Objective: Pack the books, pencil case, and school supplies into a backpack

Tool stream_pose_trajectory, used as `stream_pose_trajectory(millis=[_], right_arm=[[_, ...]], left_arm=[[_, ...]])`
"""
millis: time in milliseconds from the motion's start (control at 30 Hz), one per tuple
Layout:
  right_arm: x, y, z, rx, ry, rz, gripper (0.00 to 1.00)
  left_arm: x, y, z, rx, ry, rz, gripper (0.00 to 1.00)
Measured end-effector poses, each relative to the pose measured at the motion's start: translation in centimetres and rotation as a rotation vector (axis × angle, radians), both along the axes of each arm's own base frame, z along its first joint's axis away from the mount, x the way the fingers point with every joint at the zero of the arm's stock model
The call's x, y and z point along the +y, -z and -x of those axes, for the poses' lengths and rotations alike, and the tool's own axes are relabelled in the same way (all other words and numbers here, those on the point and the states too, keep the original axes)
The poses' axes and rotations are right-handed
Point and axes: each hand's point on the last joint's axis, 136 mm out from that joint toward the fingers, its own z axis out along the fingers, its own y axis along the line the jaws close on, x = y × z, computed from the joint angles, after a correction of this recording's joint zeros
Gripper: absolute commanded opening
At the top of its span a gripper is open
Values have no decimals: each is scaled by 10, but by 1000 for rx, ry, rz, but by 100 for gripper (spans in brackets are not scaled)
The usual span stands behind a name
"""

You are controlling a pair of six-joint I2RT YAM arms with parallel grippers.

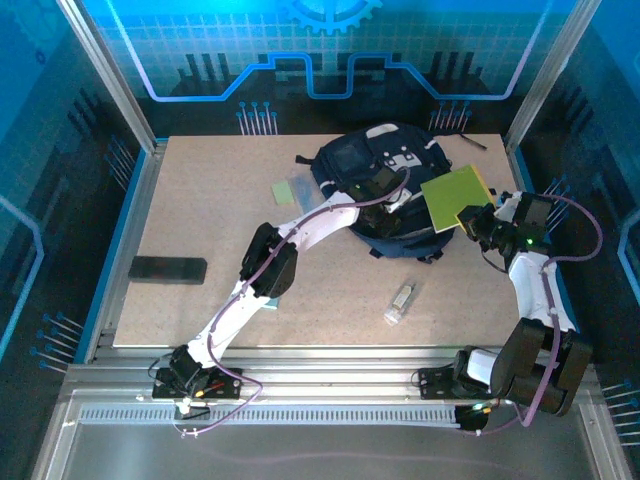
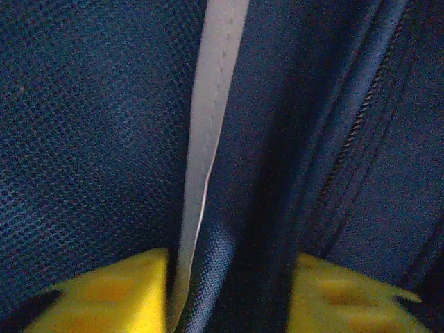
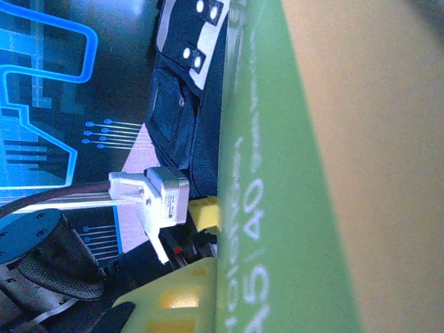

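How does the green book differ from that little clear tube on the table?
The green book is broad, flat and lime-green; the tube is small and clear-white. The book is clamped in the right pincer beside the backpack; the tube lies free on the table. Both are outside the backpack.

i'm looking down on a pale chipboard table point(image 1: 200, 220), with aluminium rails point(image 1: 300, 385) running along its near edge. a dark flat oblong point(image 1: 167, 268) lies at the table's left edge, well apart from the rest. behind it stands a blue backdrop point(image 1: 330, 40) printed with circuit lines and a gear.
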Motion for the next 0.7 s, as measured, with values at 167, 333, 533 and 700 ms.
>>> stream_pose_trajectory(millis=[167, 333, 533, 700], right_arm=[[-1, -3, 3, -1, 6, 1, 0], [-4, -10, 8, -18, 19, 11, 0], [-18, -21, 15, -42, 68, 23, 0], [-36, -32, 22, -69, 132, 40, 0]], left_arm=[[-2, -4, 2, 32, 6, 46, 0], [5, -13, 3, 78, -39, 115, 0], [24, -39, -1, 180, -127, 243, 0], [28, -70, -8, 225, -172, 359, 0]])
